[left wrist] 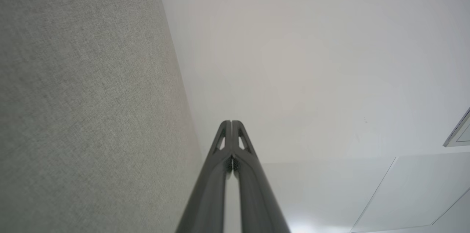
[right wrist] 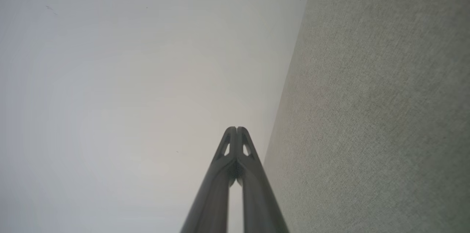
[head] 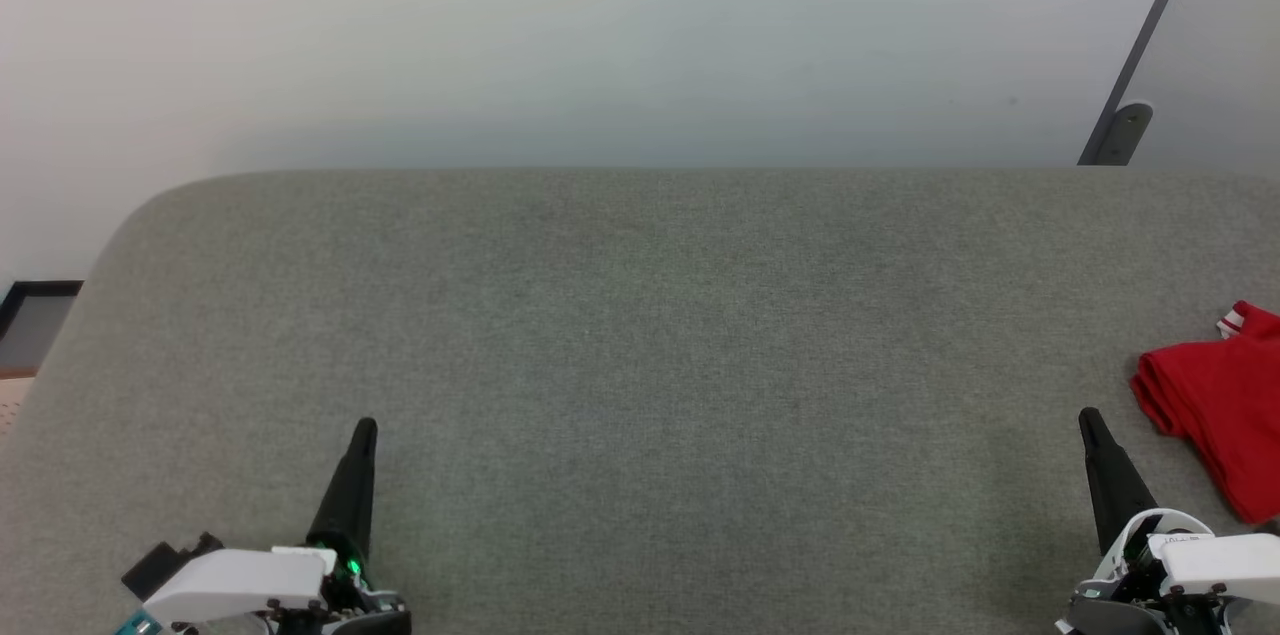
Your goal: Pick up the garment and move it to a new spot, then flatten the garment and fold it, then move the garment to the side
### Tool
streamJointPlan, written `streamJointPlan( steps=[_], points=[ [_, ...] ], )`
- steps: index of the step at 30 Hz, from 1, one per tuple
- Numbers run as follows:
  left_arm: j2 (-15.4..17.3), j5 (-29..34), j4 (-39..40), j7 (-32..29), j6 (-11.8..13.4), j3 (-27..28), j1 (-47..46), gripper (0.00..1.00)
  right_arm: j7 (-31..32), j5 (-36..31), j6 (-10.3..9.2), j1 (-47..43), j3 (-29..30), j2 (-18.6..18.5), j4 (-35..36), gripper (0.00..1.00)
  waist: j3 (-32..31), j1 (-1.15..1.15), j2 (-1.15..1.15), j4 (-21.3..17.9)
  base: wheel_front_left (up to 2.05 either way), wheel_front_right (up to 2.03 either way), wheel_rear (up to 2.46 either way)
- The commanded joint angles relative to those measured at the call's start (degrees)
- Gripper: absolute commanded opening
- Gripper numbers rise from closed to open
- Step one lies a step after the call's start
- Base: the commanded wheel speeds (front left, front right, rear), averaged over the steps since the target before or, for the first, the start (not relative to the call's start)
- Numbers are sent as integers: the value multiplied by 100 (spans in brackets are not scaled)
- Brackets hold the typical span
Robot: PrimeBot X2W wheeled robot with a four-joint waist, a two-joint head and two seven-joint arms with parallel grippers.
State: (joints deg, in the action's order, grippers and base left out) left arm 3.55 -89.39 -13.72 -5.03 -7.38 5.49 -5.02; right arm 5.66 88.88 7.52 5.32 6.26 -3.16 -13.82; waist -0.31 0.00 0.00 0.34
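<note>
Soft, even, bright light fills every view, and shadows on the grey fabric surface (head: 640, 315) are faint. The pale wall (head: 500, 15) looks washed out. In the left wrist view, glare whitens the bottom edge and the left gripper (left wrist: 232, 122) softens near the lens.

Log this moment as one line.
garment: red fabric T-shirt, folded, lying at right side of grey woven surface | left gripper: shut, empty | right gripper: shut, empty, apart from shirt
</note>
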Motion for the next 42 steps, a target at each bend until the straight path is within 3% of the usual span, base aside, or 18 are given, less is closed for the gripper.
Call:
streamJointPlan(
  steps=[1,10,42],
  points=[
    [-5,-107,-7,-37,-19,21,-90,0,33,107,-5,75,22,19,-5,0,8,0,0,-6,0,0,0],
    [-26,-376,-43,-115,-20,52,-153,0,109,378,-6,140,38,44,-25,0,47,0,0,-33,0,0,0],
    [-44,-328,-41,-133,-20,76,-154,0,105,362,-6,107,33,41,-25,0,48,0,0,-34,0,0,0]
  ],
)
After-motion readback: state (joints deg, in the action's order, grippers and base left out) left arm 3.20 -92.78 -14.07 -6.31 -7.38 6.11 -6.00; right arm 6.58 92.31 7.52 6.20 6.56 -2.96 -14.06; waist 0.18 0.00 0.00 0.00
